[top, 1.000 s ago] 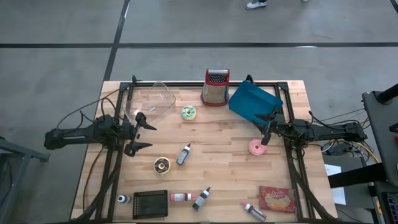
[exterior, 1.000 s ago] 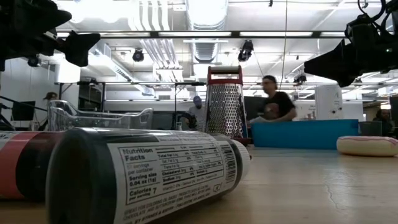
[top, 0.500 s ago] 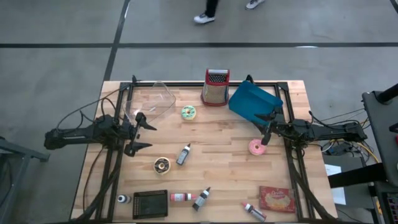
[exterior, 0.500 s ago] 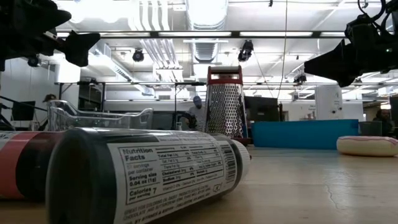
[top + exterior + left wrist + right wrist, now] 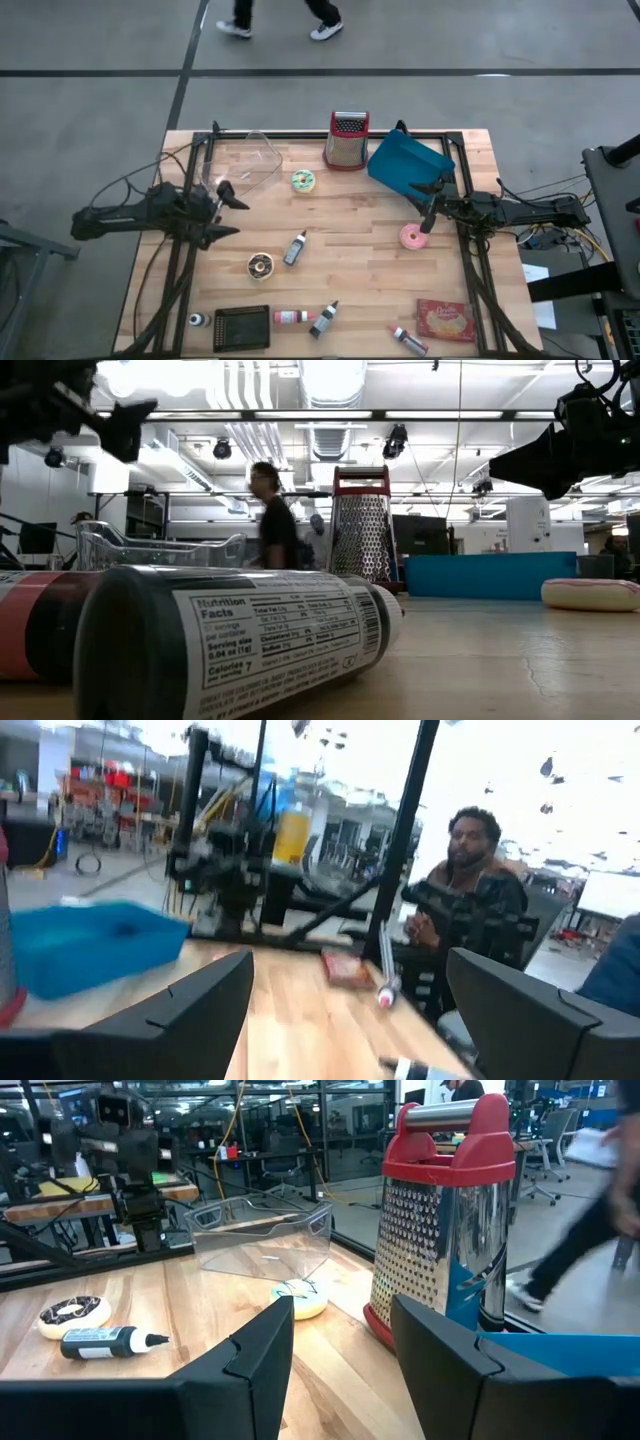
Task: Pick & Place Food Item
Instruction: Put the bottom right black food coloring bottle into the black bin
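Observation:
A pink donut (image 5: 412, 237) lies flat on the table at the right and also shows in the low view (image 5: 590, 593). A green-iced donut (image 5: 303, 180) and a chocolate donut (image 5: 260, 265) lie nearer the middle. A red snack packet (image 5: 446, 320) lies at the near right. My right gripper (image 5: 432, 205) hangs open and empty above the table, just on the far side of the pink donut. My left gripper (image 5: 230, 212) is open and empty at the left, beside a clear container (image 5: 245, 160).
A blue bin (image 5: 408, 163) and a red-topped grater (image 5: 347, 140) stand at the far edge. Small bottles (image 5: 295, 247) and a black box (image 5: 242, 327) lie toward the near edge. Free wood lies between the two grippers. A person walks beyond the far edge.
My left gripper has risen a little and stays open. A person has walked across the room behind the far edge. No object on the table has moved.

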Controlling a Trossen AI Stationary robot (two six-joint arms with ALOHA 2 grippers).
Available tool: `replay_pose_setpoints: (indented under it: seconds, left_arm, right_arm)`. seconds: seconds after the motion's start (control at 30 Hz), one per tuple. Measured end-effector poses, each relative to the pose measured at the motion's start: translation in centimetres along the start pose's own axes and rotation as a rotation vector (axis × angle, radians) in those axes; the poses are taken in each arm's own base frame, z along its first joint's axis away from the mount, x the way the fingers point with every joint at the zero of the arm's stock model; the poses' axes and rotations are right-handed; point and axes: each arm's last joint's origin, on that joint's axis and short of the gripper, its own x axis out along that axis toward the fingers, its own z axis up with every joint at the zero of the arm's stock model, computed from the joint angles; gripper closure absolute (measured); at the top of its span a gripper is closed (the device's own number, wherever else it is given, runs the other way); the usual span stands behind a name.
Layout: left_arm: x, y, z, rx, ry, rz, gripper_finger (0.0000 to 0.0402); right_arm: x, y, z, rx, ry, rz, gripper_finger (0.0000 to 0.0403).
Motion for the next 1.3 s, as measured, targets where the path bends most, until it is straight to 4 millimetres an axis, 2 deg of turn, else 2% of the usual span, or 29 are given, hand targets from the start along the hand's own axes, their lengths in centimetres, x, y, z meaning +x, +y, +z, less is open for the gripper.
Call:
replay_pose_setpoints:
  seconds: [0.1,0.2,0.3,0.5,0.63,0.73,1.03,1.3]
  left_arm:
    - [-0.2,-0.3,1.0,-0.028,0.053,0.009,0.0062]
    - [0.2,-0.3,0.6,-0.062,0.134,0.015,0.0062]
    - [1.2,-0.4,1.1,-0.038,0.102,-0.034,0.0062]
    - [3.3,-1.8,0.7,0.035,0.13,-0.337,0.0062]
    - [4.2,-3.1,0.4,0.154,0.106,-0.595,0.0062]
    - [4.6,-3.9,0.2,0.247,0.082,-0.708,0.0062]
    - [6.4,-5.0,-0.9,0.226,0.194,-0.787,0.0062]
    - [9.4,-6.0,-1.8,0.193,0.296,-0.874,0.0062]
  right_arm:
    - [0.0,0.0,0.0,0.0,0.0,0.0,0.0239]
    - [0.0,0.0,0.0,0.0,0.001,0.0,0.0239]
    - [0.0,0.0,0.0,0.0,0.0,0.0,0.0239]
    - [0.0,0.0,0.0,0.0,0.001,0.0,0.0239]
    - [0.0,0.0,0.0,0.0,0.001,0.0,0.0239]
    - [0.0,0.0,0.0,0.0,0.001,0.0,0.0239]
    - [0.0,0.0,0.0,0.0,0.001,-0.001,0.0239]
    - [0.0,0.0,0.0,0.0,0.001,0.0,0.0239]
